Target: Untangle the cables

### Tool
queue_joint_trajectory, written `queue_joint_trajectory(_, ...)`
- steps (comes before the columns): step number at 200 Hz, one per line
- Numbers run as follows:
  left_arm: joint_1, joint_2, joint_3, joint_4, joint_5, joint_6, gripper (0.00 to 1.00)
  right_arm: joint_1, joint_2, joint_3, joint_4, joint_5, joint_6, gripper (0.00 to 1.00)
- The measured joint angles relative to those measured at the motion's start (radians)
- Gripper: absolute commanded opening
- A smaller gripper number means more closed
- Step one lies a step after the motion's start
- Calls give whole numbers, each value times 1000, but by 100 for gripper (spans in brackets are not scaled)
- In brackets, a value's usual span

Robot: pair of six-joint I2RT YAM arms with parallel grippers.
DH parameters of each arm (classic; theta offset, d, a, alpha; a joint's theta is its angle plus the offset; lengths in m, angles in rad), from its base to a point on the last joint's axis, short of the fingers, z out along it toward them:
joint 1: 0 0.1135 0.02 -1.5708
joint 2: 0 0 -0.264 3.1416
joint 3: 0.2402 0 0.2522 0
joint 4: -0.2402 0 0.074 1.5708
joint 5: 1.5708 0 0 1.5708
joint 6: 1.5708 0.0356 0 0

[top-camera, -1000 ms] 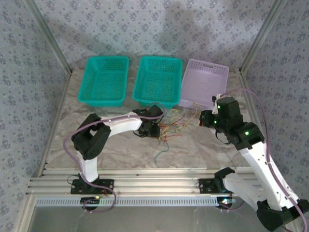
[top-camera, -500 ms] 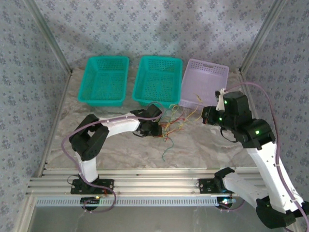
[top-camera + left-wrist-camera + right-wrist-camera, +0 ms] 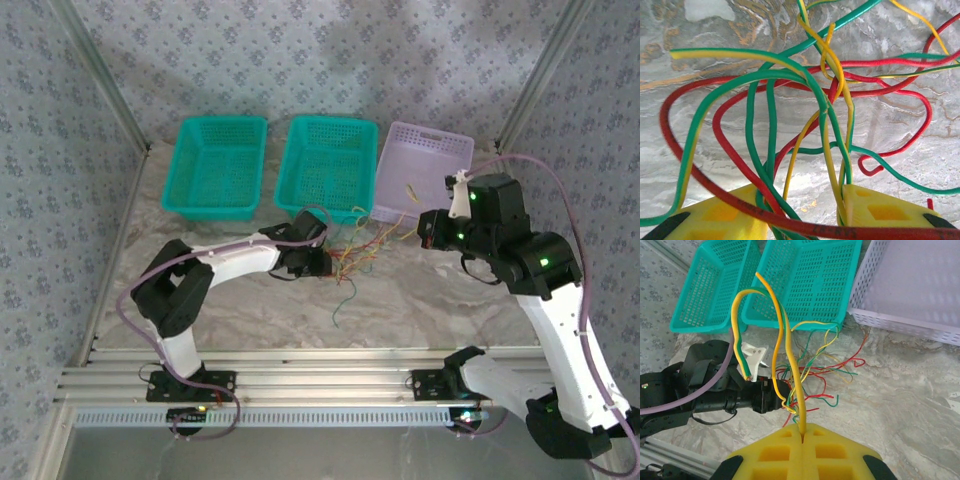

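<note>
- Room: walls [image 3: 300, 60] papered in a pale blue-grey floral pattern on 3 sides, with slanted aluminium frame posts [image 3: 108, 85] at the back corners.
- Surface: marbled grey-beige table top [image 3: 430, 300], slightly wrinkled. Ribbed aluminium rails [image 3: 300, 385] run along the near edge under both arm bases.
- Back of table, 3 perforated plastic baskets in a row: 2 teal baskets [image 3: 222, 121] [image 3: 335, 120] at left and centre, and 1 lilac basket [image 3: 430, 130] at right. The right wrist view shows them too.
- Tangle of thin red, green, yellow and orange cables [image 3: 350, 258] lies on the table just in front of the centre teal basket. 1 green end trails toward the near edge.
- Left gripper [image 3: 318, 262] is low at the left edge of the tangle. In the left wrist view its yellow fingers [image 3: 715, 217] stand well apart, with red, green and yellow loops [image 3: 827, 107] passing through the gap, none pinched.
- Right gripper [image 3: 425, 232] is raised in front of the lilac basket. In the right wrist view its yellow fingers [image 3: 770, 450] are pressed together on a yellow cable [image 3: 790, 350].
- That cable rises from the seam. Beside it a green-yellow strand [image 3: 740, 315] arches over and hangs free.
</note>
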Motion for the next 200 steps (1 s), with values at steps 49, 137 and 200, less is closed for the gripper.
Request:
queue_joint_trajectory(49, 21, -83, -27, -50, -17, 0, 0, 0, 12, -10, 27, 0, -23, 0)
queue_joint_trajectory(137, 46, -354, -55, -247, -130, 31, 0, -11, 52, -311, 231, 50, -19, 0)
queue_joint_trajectory(200, 96, -489, -55, -326, -201, 70, 0, -112, 82, -441, 273, 192, 24, 0)
